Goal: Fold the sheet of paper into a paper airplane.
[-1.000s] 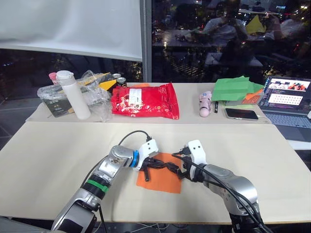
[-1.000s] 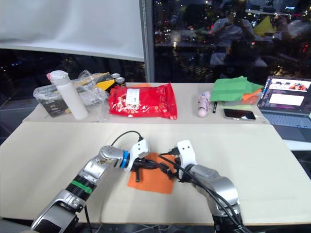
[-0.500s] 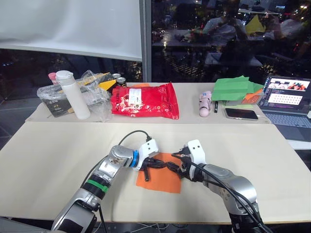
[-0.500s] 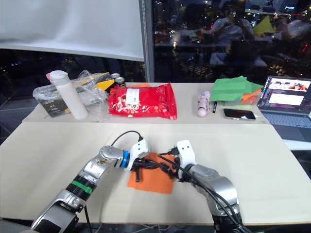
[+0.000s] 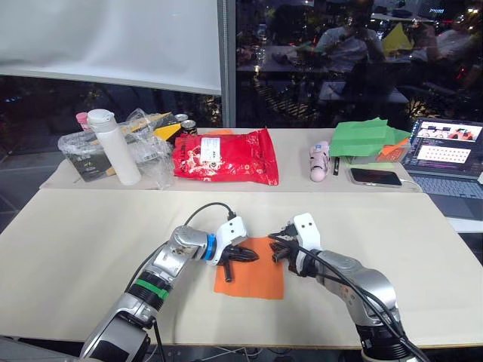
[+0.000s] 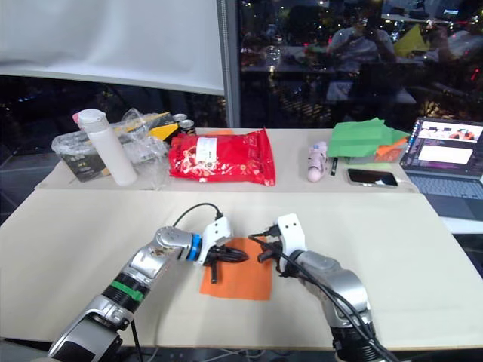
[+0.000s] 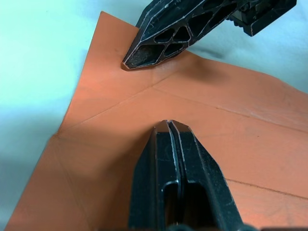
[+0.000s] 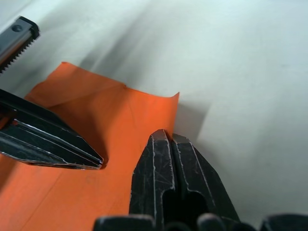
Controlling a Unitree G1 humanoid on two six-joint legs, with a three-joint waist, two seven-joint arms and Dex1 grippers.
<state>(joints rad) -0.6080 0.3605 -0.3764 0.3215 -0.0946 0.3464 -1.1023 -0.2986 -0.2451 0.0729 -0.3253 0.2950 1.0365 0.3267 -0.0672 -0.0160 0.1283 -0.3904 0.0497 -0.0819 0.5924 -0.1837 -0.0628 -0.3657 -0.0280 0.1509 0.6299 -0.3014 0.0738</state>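
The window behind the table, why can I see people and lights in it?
In the left eye view, the window is dark with night outside, so it mirrors the lit room: seated people and lamps show as reflections. In the right wrist view, the fingers cast a soft shadow on the sheet of paper.

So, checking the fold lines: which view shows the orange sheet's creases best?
The left wrist view: the sheet of paper shows its creases up close. The right wrist view shows a curled corner; the eye views show the whole sheet, creases faint.
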